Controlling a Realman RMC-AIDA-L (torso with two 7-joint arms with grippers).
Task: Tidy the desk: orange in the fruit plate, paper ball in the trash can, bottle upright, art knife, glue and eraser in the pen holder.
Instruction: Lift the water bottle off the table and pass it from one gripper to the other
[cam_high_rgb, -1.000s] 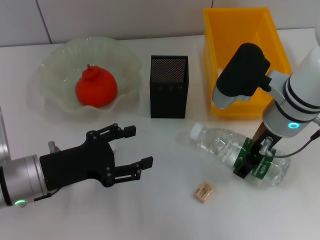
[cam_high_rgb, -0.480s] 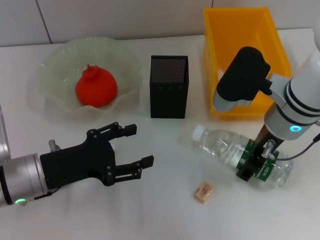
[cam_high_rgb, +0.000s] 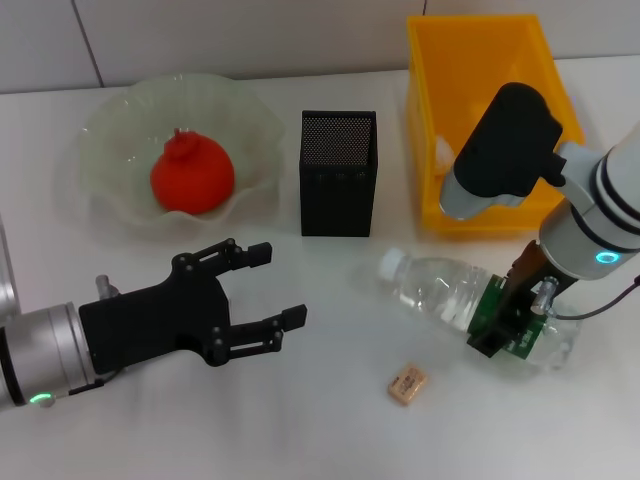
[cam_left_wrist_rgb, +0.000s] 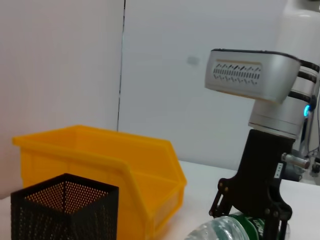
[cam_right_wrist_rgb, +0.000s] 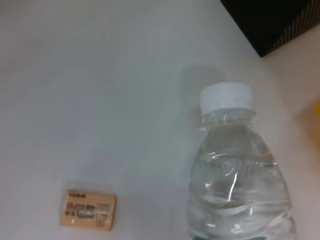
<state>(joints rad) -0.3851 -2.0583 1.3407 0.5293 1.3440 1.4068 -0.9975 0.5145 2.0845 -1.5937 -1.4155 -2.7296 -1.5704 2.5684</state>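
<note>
In the head view, the bottle (cam_high_rgb: 455, 300) is seen lying on its side on the white table (cam_high_rgb: 330, 430), cap toward the pen holder (cam_high_rgb: 338, 187). The right gripper (cam_high_rgb: 508, 327) is clamped around the bottle's green-labelled middle. Just behind the bottle the trash can (cam_high_rgb: 480, 110) is set, its front wall close to the right arm's wrist housing. The eraser (cam_high_rgb: 407, 384) lies near the bottle, on the side toward the robot, apart from it. The orange (cam_high_rgb: 192, 176) is seen resting in the fruit plate (cam_high_rgb: 110, 140), well away at the far left. The left gripper (cam_high_rgb: 262, 290) is held low over the table with its fingers spread wide and nothing between them. Bare table is left between it and the bottle's cap.

In the left wrist view, the pen holder (cam_left_wrist_rgb: 65, 210) stands in front of the trash can (cam_left_wrist_rgb: 100, 165), and the right gripper (cam_left_wrist_rgb: 252, 212) is seen closed down over the bottle (cam_left_wrist_rgb: 225, 232). Open table lies beyond.

In the right wrist view, the bottle's (cam_right_wrist_rgb: 235, 175) capped end is seen, with the eraser (cam_right_wrist_rgb: 88, 209) lying apart from it and bare surface all around. A dark corner of the pen holder (cam_right_wrist_rgb: 270, 20) is visible past the cap.
</note>
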